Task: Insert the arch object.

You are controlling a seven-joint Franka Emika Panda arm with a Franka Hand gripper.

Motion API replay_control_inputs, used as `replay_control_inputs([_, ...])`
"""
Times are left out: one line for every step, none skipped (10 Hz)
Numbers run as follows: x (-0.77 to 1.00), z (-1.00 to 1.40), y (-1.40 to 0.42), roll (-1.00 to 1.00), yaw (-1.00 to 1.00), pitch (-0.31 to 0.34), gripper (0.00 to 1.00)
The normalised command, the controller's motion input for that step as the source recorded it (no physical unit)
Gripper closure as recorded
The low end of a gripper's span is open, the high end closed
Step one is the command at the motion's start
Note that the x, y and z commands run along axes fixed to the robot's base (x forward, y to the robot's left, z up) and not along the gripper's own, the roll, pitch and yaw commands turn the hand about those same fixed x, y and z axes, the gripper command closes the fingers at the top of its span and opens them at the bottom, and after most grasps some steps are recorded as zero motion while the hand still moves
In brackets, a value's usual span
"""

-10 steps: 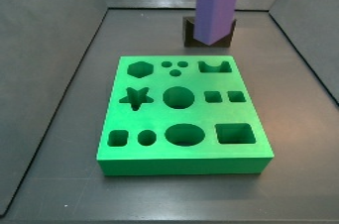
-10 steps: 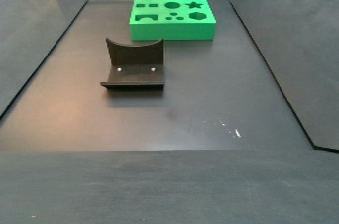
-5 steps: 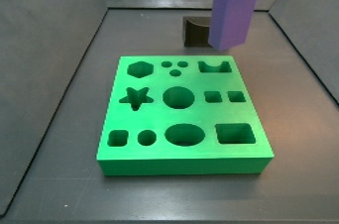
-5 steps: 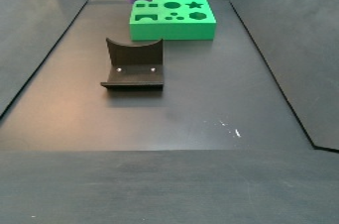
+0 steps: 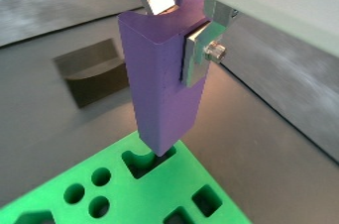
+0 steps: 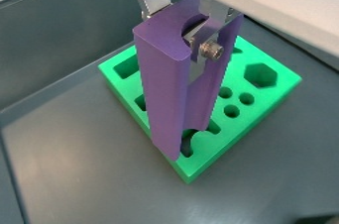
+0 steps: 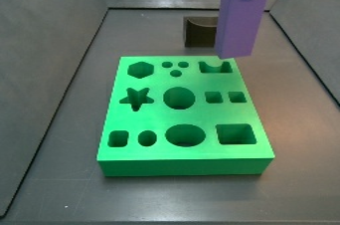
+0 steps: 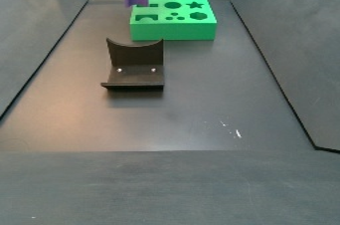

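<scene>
Overhead, gripper [image 5: 181, 25] clamps smooth purple column [image 5: 162, 79] above green board [image 5: 133, 190].

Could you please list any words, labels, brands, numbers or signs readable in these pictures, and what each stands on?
None: no readable text anywhere.
Green board: only shaped holes, no marks.
Purple piece held in the gripper over the board: plain.
Fixture and floor: unmarked.
</scene>
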Motion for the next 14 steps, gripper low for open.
replay_control_inputs([0.03, -0.17, 0.0, 0.19, -0.49, 0.0, 1.0])
replay_control_inputs([-0.22, -0.21, 0.01, 0.1, -0.08, 0.0, 1.0])
replay_control_inputs([-0.17, -0.29, 0.0, 0.07, -0.14, 0.0, 1.0])
replay_control_inputs([-0.2, -0.33, 0.0, 0.02, -0.14, 0.0, 1.0])
replay_control_inputs([-0.11, -0.25, 0.0, 0.0, -0.09, 0.0, 1.0])
replay_control_inputs([0.0, -0.19, 0.0, -0.01, -0.11, 0.016, 1.0])
replay_control_inputs([0.0, -0.19, 0.0, 0.0, -0.19, 0.027, 1.0])
replay_control_inputs([-0.03, -0.21, 0.0, 0.0, -0.14, 0.011, 1.0])
replay_control_inputs([-0.13, -0.22, 0.03, 0.0, -0.06, 0.0, 1.0])
replay_control_inputs([-0.17, -0.21, 0.02, 0.0, 0.0, 0.0, 1.0])
replay_control_inputs([-0.19, -0.2, 0.01, 0.0, 0.0, 0.0, 1.0])
replay_control_inputs([-0.13, -0.18, 0.03, 0.0, 0.0, 0.0, 1.0])
replay_control_inputs([-0.01, -0.21, 0.0, -0.02, 0.0, 0.0, 1.0])
replay_control_inputs([0.13, -0.29, 0.0, -0.06, -0.05, 0.0, 1.0])
